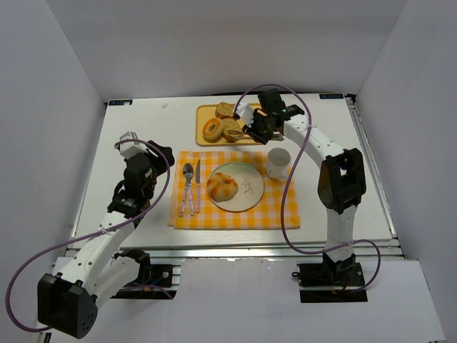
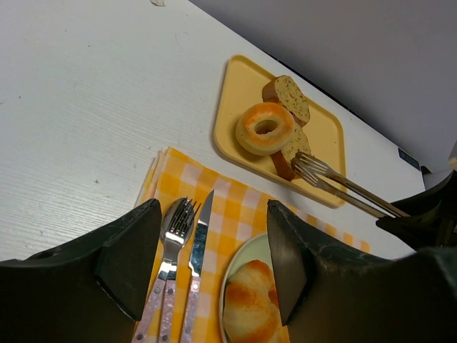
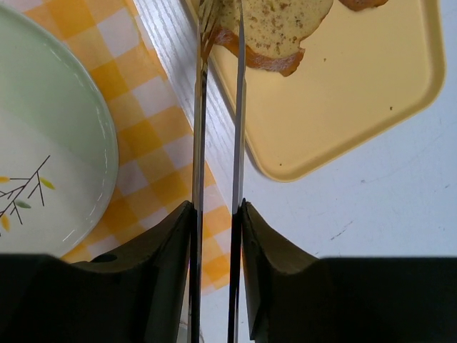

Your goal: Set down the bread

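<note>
A yellow tray [image 1: 206, 136] at the back holds a bagel [image 1: 212, 129] and bread slices [image 1: 230, 129]. My right gripper [image 1: 257, 128] is shut on metal tongs [image 3: 216, 128]. The tong tips reach a slice [image 3: 275, 32] at the tray's near edge. A round bun [image 1: 222, 187] lies on the green plate [image 1: 250, 187]. My left gripper [image 1: 146, 171] is open and empty, hovering left of the cutlery. In the left wrist view the bagel [image 2: 265, 128], the slices [image 2: 291, 96], the tongs [image 2: 335, 184] and the bun [image 2: 250, 304] show.
A yellow checked placemat [image 1: 235, 214] lies under the plate. A fork and spoon [image 1: 187, 187] and a knife [image 1: 195, 184] lie on its left part. A white mug [image 1: 278, 163] stands right of the plate.
</note>
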### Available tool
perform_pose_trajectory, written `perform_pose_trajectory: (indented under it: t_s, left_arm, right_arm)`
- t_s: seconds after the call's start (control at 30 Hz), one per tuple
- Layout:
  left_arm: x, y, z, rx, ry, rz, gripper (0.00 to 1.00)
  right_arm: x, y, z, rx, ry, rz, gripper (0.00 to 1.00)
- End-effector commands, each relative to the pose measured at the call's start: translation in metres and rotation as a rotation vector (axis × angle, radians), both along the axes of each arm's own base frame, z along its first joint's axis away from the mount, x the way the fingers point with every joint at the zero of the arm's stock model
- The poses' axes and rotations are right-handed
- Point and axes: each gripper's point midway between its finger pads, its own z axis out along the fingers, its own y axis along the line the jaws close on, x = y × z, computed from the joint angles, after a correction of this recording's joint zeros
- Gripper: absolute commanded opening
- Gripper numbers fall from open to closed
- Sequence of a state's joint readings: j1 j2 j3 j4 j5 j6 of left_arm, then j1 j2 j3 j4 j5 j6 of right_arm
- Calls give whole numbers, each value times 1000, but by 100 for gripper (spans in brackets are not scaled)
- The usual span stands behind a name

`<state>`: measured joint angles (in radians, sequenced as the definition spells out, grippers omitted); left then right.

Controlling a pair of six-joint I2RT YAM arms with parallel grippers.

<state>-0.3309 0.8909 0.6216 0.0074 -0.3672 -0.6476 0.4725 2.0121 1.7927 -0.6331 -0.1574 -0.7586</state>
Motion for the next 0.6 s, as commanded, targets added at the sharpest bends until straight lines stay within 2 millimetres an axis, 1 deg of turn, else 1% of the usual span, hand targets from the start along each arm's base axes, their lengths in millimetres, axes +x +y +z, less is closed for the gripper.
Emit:
perform_pose_trajectory:
  t_s: [0.0, 0.17, 0.27, 0.43, 0.5, 0.57]
  left_arm:
    - [0, 3, 7, -4, -21, 16, 71]
    - [3, 2, 6, -3, -19, 12, 70]
    - [3, 1, 5, -2, -16, 9, 71]
    - [4, 1, 5, 0, -16, 11, 70]
    - [4, 1, 6, -1, -17, 10, 70]
    - [4, 2, 5, 1, -13, 12, 70]
  right_arm:
    - [6, 6, 19, 30, -28, -8, 38]
    - [4, 8, 14, 37, -11, -10, 41]
    - [5, 8, 17, 40, -15, -17, 42]
    - [6, 9, 12, 39, -1, -20, 43]
    - [5, 11, 14, 49, 2, -18, 43]
    - [4, 14, 23, 68, -6, -17, 43]
